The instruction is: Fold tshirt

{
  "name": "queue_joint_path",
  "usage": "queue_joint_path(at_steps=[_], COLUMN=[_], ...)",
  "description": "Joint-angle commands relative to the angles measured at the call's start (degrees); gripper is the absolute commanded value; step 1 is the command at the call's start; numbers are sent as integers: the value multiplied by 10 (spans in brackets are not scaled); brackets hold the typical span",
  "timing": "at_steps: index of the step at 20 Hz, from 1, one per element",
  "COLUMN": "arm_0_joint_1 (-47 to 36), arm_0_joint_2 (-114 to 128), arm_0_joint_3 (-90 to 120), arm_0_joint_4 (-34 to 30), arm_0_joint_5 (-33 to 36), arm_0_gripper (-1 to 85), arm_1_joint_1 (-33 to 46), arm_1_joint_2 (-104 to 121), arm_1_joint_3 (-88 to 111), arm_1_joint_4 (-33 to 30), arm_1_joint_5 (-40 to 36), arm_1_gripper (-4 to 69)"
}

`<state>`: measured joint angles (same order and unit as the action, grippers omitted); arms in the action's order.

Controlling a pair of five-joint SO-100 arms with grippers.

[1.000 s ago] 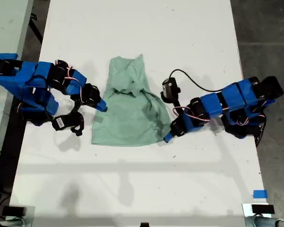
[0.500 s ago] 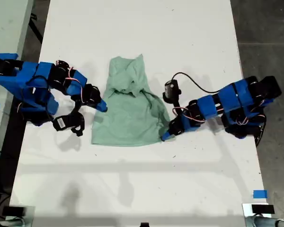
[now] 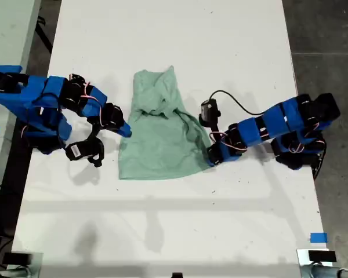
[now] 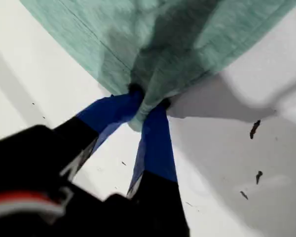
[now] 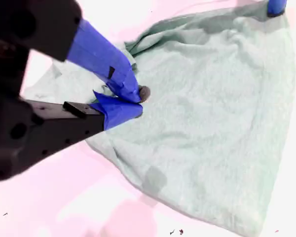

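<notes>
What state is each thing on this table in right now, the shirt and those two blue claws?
tshirt: crumpled, partly folded on the table, pinched at one edge.
my first gripper: shut on the tshirt's edge, at the exterior view's right.
my second gripper: shut above the tshirt's edge, at the exterior view's left.

Both arms are built of bright blue plastic links joined by black motor blocks, with thin red, white and black wires looping between the joints, and the arm toward the exterior view's right carries a small black camera point(image 3: 207, 111) on a curling black cable point(image 3: 239, 102). My first gripper point(image 4: 147, 106) has two tapering blue fingers point(image 4: 157, 148) set into a black body with a red-and-white band, and my second gripper point(image 5: 124, 100) has blue fingers point(image 5: 99, 53), one broad and wedge-shaped with a small black mark, the other a short pointed tip on a flat black bar with a black tab.
</notes>
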<state>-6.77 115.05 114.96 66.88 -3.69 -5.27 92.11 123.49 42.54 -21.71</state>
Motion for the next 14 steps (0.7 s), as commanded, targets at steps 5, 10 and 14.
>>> queue_joint_path(at_steps=[5, 10, 14], arm_0_joint_1=[1, 5, 7], arm_0_joint_2=[3, 3, 4], arm_0_joint_3=[-18, -18, -17], arm_0_joint_4=[-18, -18, -22], arm_0_joint_5=[-1, -1, -2], arm_0_gripper=[1, 1, 1], arm_1_joint_1=[-17, -37, -33], arm_1_joint_2=[50, 17, -106], arm_1_joint_3=[-163, -331, -478], arm_1_joint_4=[207, 308, 288], arm_1_joint_5=[4, -1, -21], arm_1_gripper=[-19, -19, -19])
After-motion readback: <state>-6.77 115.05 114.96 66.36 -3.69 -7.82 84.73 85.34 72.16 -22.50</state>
